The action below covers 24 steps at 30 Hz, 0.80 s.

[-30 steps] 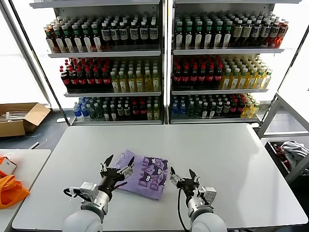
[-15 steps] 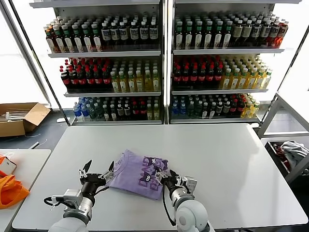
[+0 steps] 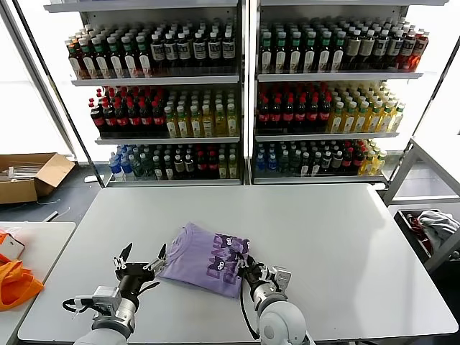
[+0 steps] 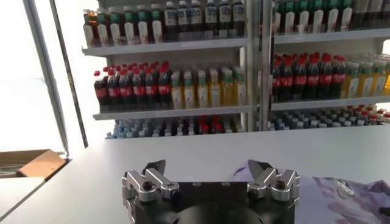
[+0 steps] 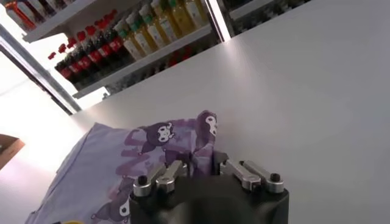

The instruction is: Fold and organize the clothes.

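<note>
The lavender T-shirt (image 3: pixel 201 259) lies folded on the white table (image 3: pixel 323 237), its dark purple print facing up on its right half. My left gripper (image 3: pixel 141 255) is open and empty, raised over the table just off the shirt's left edge. In the left wrist view (image 4: pixel 207 167) its fingers stand wide apart, with the shirt (image 4: pixel 347 195) off to one side. My right gripper (image 3: pixel 243 267) is at the middle of the shirt's right edge. In the right wrist view (image 5: pixel 202 159) its fingers are closing on a raised fold of the printed fabric (image 5: pixel 128 164).
Shelves of bottles (image 3: pixel 244 108) stand behind the table. A side table at the left holds orange fabric (image 3: pixel 14 284). A cardboard box (image 3: pixel 29 172) lies on the floor at far left, and a bin of cloth (image 3: pixel 431 226) at right.
My left gripper moved left off the shirt and lower, still open. My right gripper moved left onto the middle of the shirt's right edge and is closing on the fabric. The shirt's left edge shifted slightly.
</note>
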### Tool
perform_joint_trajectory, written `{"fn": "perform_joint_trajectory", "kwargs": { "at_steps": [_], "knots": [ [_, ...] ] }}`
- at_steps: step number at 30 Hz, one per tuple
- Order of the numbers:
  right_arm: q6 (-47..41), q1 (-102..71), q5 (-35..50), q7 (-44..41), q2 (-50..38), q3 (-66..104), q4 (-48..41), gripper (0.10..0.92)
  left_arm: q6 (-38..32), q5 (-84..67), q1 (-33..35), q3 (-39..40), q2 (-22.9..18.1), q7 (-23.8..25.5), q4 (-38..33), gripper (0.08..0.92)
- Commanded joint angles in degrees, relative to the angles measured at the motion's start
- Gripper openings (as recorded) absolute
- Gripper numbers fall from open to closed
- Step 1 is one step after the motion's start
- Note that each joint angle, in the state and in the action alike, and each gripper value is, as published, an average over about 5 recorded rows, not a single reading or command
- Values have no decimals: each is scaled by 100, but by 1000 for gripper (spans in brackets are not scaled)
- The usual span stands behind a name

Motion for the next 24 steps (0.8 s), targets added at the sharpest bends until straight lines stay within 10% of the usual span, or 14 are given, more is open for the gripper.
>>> {"fn": "perform_joint_trajectory", "kwargs": {
  "at_steps": [1, 9, 24],
  "knots": [
    [91, -93, -261, -153, -298, 30, 227, 300, 5, 33, 43, -76, -2, -20, -57, 823],
    [-391, 247, -327, -451, -1319, 257, 291, 118, 2, 22, 105, -120, -11, -18, -140, 823],
    [-136, 1095, -2289, -1719, -2252, 857, -1003, 148, 14, 50, 99, 67, -140, -17, -152, 822]
  ]
}}
